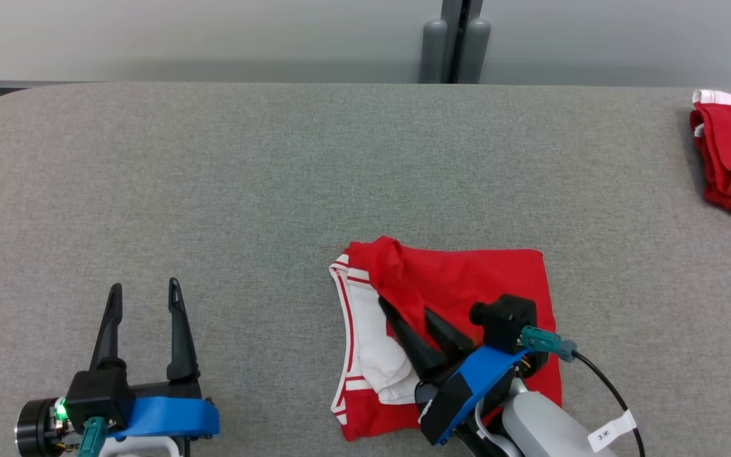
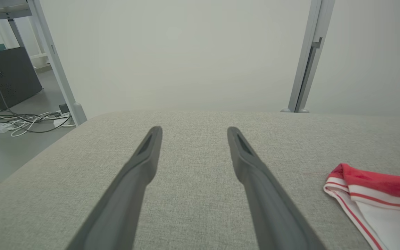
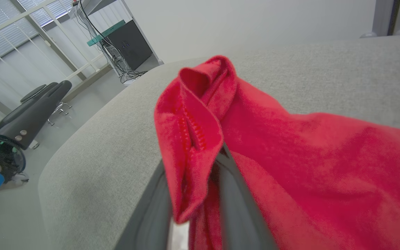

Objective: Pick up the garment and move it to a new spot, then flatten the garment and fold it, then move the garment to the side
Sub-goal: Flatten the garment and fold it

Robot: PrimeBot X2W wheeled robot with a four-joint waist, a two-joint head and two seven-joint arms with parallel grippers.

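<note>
Red garment (image 1: 480,279) lies part-folded near the table's (image 1: 213,190) front edge, fold pinched by right gripper (image 1: 405,304); left gripper (image 1: 144,284) wide, empty; sideways move apparently pending.

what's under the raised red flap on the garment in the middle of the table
The white inner layer with red stripes shows beside the flap, and the right pincer has the flap between its fingers. What lies beneath the flap itself is covered.
</note>
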